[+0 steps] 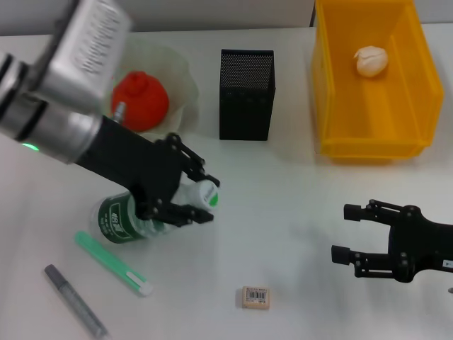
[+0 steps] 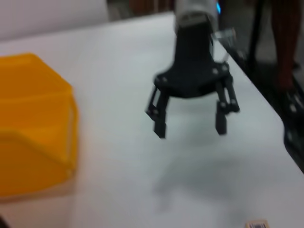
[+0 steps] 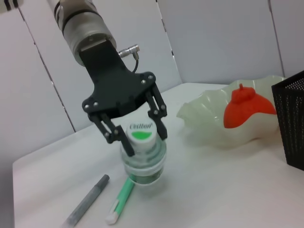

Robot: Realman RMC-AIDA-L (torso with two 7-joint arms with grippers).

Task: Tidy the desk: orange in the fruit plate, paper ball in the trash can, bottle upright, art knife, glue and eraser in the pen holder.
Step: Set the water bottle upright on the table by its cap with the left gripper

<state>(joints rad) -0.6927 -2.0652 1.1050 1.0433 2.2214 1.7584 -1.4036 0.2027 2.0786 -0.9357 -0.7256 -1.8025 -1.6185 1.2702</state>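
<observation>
The white desk [image 1: 297,212] carries everything; largest on it is the bright yellow rectangular plastic trash can [image 1: 375,85] at the far right corner, with the crumpled white paper ball [image 1: 371,61] lying inside it; next the wide translucent pale-green fruit plate with its ruffled rim [image 1: 185,78] toward the far left, holding the red-orange bumpy orange [image 1: 140,100]; between plate and can, along the far edge, stands the black metal-mesh square pen holder [image 1: 245,94], apart from both.

My left tool [image 1: 185,190] is closed around the white-green cap end of the clear plastic bottle with the dark green label [image 1: 120,218], on the left half of the desk; the bottle is tilted well over, its base on the surface; my right tool [image 1: 348,232] hangs over the near right part of the desk, fingers spread wide and holding nothing.

Just beside the bottle, toward the near left corner, lies the slim mint-green glue stick with a white tip [image 1: 113,263]; the slim grey metallic art knife [image 1: 75,300] lies near it, closer to the corner; the small beige rectangular eraser with a barcode label [image 1: 255,297] lies flat by the near edge, around the middle.
</observation>
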